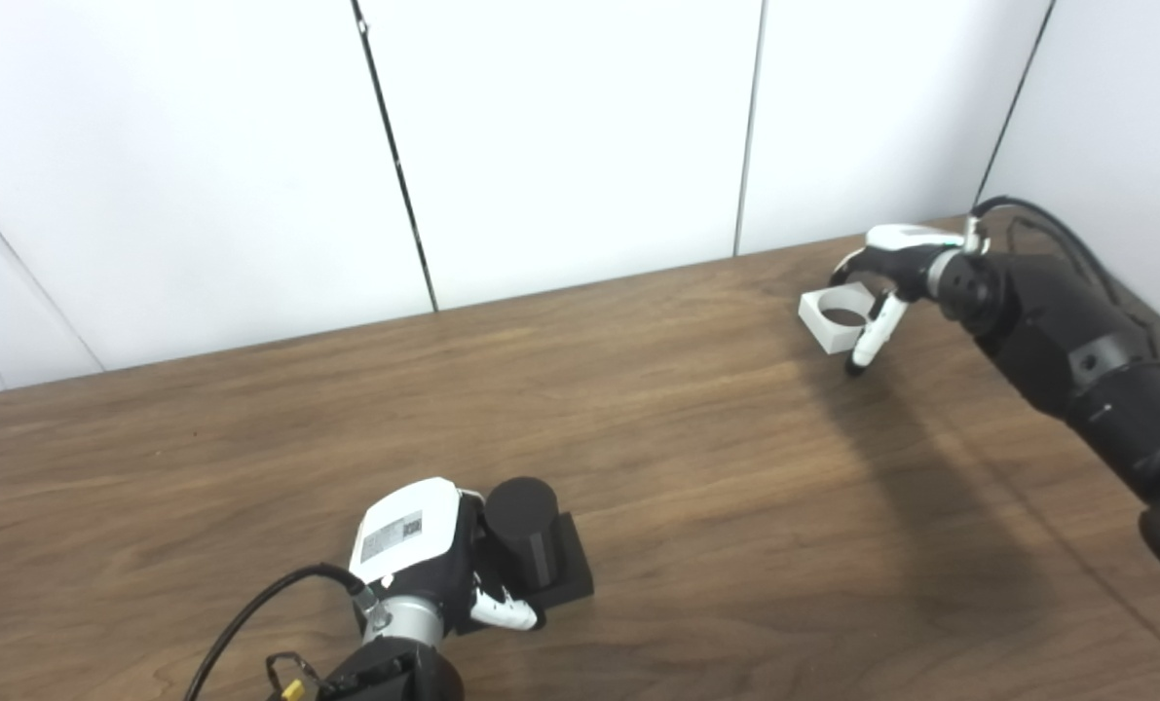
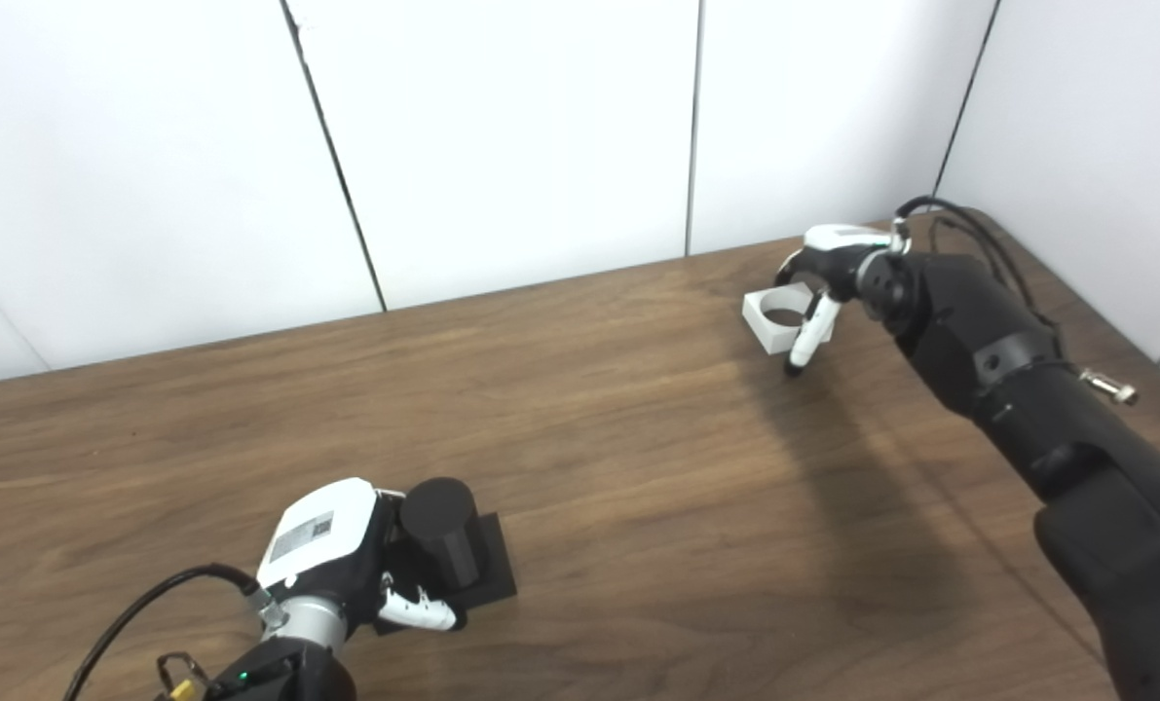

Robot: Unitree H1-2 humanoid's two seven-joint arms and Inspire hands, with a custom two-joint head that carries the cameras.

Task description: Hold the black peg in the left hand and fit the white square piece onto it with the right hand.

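Observation:
The black peg (image 1: 526,531), a short cylinder standing on a square black base, rests on the wooden table (image 1: 696,438) near the front left. My left hand (image 1: 414,545) grips it from the left, fingers curled around the cylinder and over the base. Far off at the back right is the white square piece (image 1: 831,326), which has a round hole in its top. My right hand (image 1: 891,268) is open around that piece, fingers behind it and thumb down its front right side. The piece still rests on the table.
White wall panels (image 1: 580,146) run along the table's far edge and turn a corner at the right. The black right forearm (image 1: 1076,350) crosses the right side of the table. Bare wood lies between the two hands.

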